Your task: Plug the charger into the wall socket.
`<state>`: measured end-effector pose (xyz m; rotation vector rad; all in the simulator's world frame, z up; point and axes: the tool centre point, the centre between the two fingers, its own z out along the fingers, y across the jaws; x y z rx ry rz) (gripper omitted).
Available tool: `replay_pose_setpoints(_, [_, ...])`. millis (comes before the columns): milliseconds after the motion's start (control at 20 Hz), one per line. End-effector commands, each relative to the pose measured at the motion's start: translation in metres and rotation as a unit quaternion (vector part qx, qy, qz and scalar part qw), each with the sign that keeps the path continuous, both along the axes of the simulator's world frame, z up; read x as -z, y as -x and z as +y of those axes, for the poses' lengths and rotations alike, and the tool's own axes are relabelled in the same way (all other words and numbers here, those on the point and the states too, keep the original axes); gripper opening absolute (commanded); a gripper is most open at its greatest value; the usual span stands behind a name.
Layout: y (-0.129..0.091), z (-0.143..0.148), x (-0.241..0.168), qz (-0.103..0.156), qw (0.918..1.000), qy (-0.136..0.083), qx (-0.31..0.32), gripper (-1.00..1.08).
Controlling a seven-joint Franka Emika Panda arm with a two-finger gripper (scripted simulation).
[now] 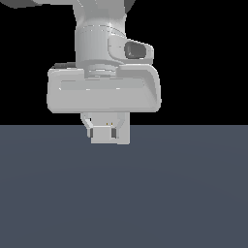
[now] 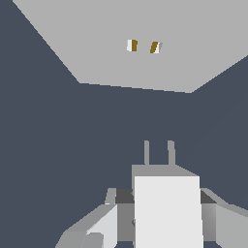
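Between my fingers, my gripper (image 2: pixel 162 213) clamps the charger (image 2: pixel 167 208), prongs aimed at twelve o'clock; the wall socket (image 2: pixel 145 43) stands apart ahead, its two slots slightly toward eleven; I should square the prongs first, then advance straight, slowly, without tilting.
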<state>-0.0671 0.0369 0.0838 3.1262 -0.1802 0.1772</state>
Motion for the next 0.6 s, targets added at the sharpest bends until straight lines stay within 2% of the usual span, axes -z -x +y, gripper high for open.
replay_pose_setpoints(0, [-0.004, 0.005, -0.005, 0.000, 0.9999, 0.000, 0.016, -1.00])
replay_pose_setpoints(550, [-0.015, 0.016, -0.016, 0.001, 0.9989, 0.001, 0.048, -1.00])
